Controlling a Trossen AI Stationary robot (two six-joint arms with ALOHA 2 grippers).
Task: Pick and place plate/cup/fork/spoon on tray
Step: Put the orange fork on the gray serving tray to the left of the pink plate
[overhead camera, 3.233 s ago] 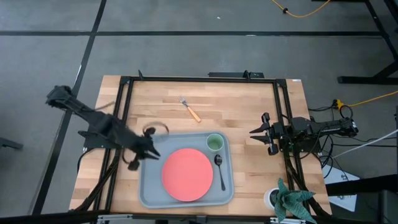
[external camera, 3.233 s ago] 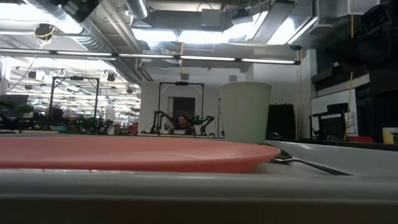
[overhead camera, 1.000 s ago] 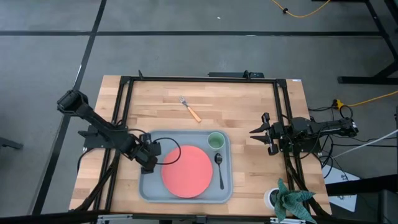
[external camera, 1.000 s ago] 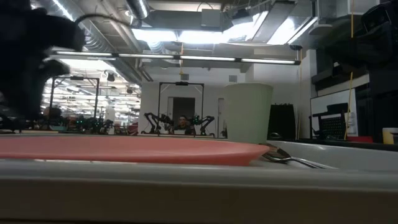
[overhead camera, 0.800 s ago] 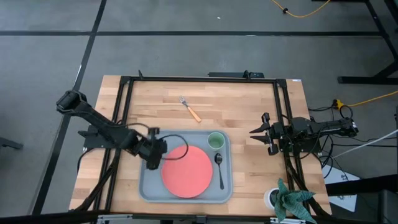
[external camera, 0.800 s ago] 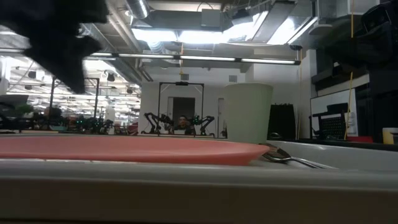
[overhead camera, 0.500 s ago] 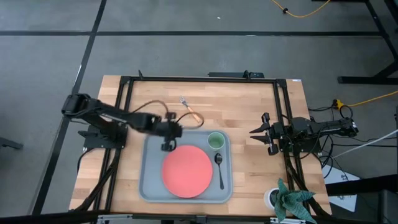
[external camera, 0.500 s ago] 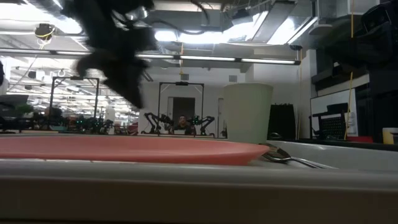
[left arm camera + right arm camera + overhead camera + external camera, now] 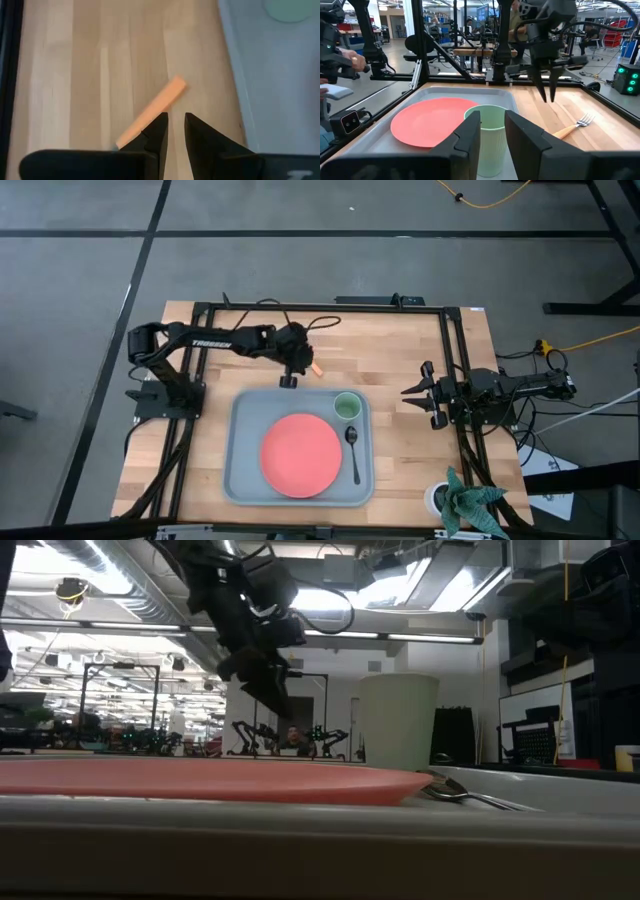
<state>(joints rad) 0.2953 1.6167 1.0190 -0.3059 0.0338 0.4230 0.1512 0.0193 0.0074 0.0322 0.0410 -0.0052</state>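
On tray (image 9: 240, 470): one plate (image 9: 301, 457), one cup (image 9: 346, 407), one spoon (image 9: 353, 450). Off it, on wood, one fork (image 9: 314, 366), under left gripper (image 9: 288, 380), slightly parted, holding nothing. Right gripper (image 9: 423, 394) parked aside, narrowly parted, empty.

Pale, smooth wood-plank tabletop (image 9: 400, 340) at centre frame; matt blue-grey plastic tray (image 9: 240, 470) at lower centre; matt coral plate (image 9: 300, 458); ribbed pale-green cup (image 9: 490, 137); shiny metal spoon (image 9: 354, 452).
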